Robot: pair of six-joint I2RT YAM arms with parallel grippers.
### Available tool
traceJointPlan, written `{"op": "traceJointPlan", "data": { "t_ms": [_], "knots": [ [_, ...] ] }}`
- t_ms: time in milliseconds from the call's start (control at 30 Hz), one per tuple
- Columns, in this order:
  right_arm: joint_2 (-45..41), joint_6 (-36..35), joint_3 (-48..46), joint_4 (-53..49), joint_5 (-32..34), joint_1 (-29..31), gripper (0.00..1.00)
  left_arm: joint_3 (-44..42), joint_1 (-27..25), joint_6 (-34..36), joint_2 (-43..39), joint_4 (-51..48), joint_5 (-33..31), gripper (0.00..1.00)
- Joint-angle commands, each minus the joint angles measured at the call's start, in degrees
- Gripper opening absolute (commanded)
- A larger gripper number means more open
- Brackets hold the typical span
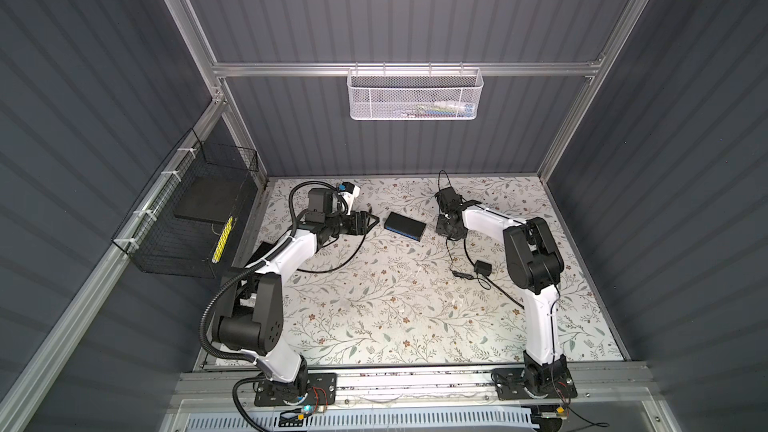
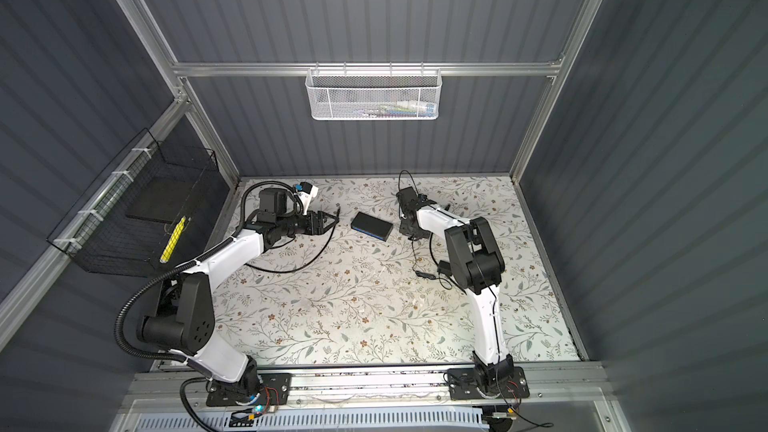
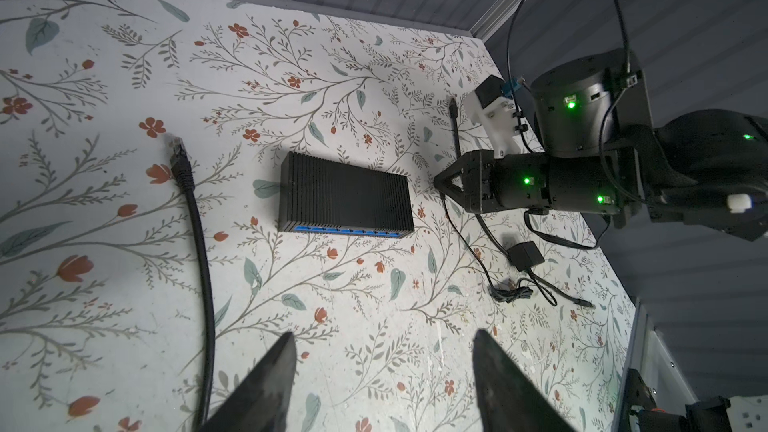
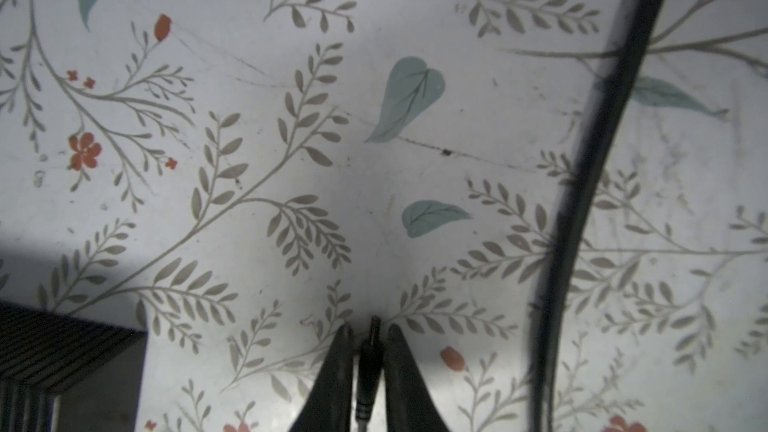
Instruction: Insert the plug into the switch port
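Adapter brick [image 1: 483,268] lies nearest you on the table [image 1: 374,305]; past it your right gripper [image 4: 370,329] pinches the plug [image 4: 371,361] just right of the switch [image 1: 404,226], blue side toward you; across the switch, your left gripper [image 3: 382,338] gapes open, empty.

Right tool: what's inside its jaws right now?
A small black plug sits between the fingers of the right tool, tip poking out. Its cable leaves the frame; actual contact cannot be seen.
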Motion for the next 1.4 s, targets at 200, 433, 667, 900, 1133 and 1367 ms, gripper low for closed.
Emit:
{"op": "traceJointPlan", "data": {
  "t_ms": [200, 433, 667, 900, 1133, 1367],
  "knots": [
    [0.63, 1.41, -4.38, -1.09, -0.76, 0.90, 0.16, -1.12, -0.14, 1.53, -3.83, -3.06, -0.72, 0.67],
    [-1.66, 1.40, -6.96, 0.21, -0.78, 1.14, 0.07, -1.36, -0.45, 1.31, -4.62, -3.26, -0.71, 0.67],
    [-8.94, -0.94, -8.56, 1.78, -3.89, 0.53, 0.06, -1.86, -1.58, 1.40, -5.78, -4.12, -1.00, 0.67],
    [-15.19, -1.11, -10.88, 3.98, -6.70, -0.04, 0.06, -3.10, -5.74, -1.23, -3.98, 0.16, 1.79, 0.68],
    [-18.70, 0.70, -13.96, 5.14, -7.50, -0.04, 0.06, -5.43, -13.08, -5.50, 0.24, 10.77, 3.88, 0.74],
    [-21.09, 1.99, -15.33, 7.40, -8.69, 0.05, 0.06, -8.91, -20.83, -14.31, 10.24, 31.61, 5.62, 0.77]
  ]
}}
